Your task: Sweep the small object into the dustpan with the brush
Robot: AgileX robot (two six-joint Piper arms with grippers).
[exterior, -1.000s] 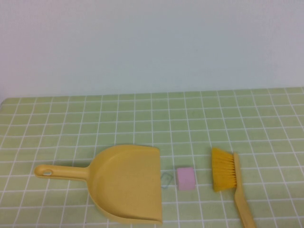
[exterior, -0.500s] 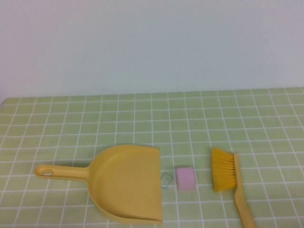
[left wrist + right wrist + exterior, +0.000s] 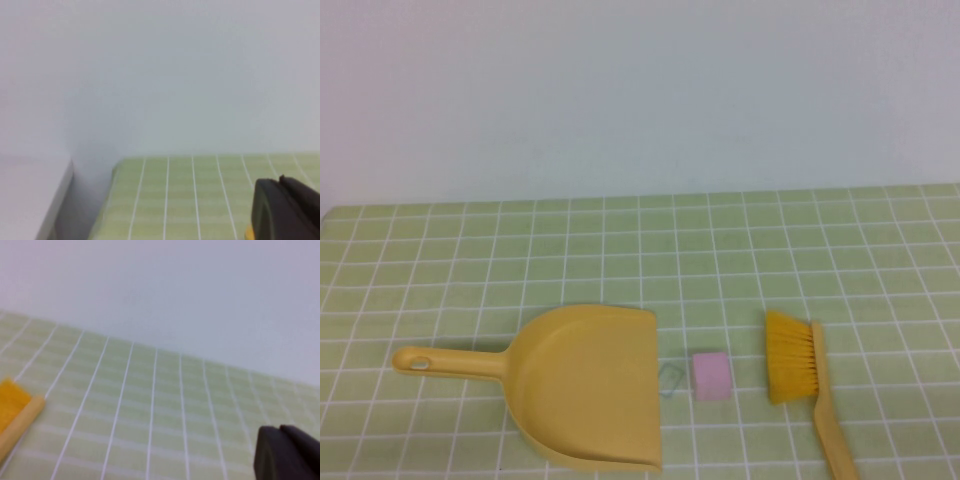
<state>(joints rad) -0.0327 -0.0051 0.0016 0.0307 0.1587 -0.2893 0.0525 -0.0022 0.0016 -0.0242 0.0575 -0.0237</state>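
On the green tiled table (image 3: 740,250), the pale pink block (image 3: 711,375) lies between the yellow dustpan (image 3: 582,388) and the brush (image 3: 804,380), near the table's near edge. It sits just right of the dustpan's open mouth and just left of the brush's orange-yellow bristles (image 3: 789,356), touching neither. A tiny greyish wire clip (image 3: 670,378) lies between the block and the dustpan's lip. The dustpan's long handle points toward the robot's left, and the brush handle runs toward the near edge.

Neither arm appears in the high view, so the block lies apart from both claws. The left gripper (image 3: 286,210) shows only as a dark part at the corner of the left wrist view, above the table near its edge, with a sliver of yellow just beside it; it is pressed together, holding nothing. The right gripper (image 3: 286,454) likewise shows only as a dark part in the right wrist view, and it is shut on nothing too. That view catches an end of the bristles (image 3: 11,401) and the brush's back (image 3: 20,428), but neither wrist view shows the block.

Counted: one block, one dustpan, one brush, one clip.
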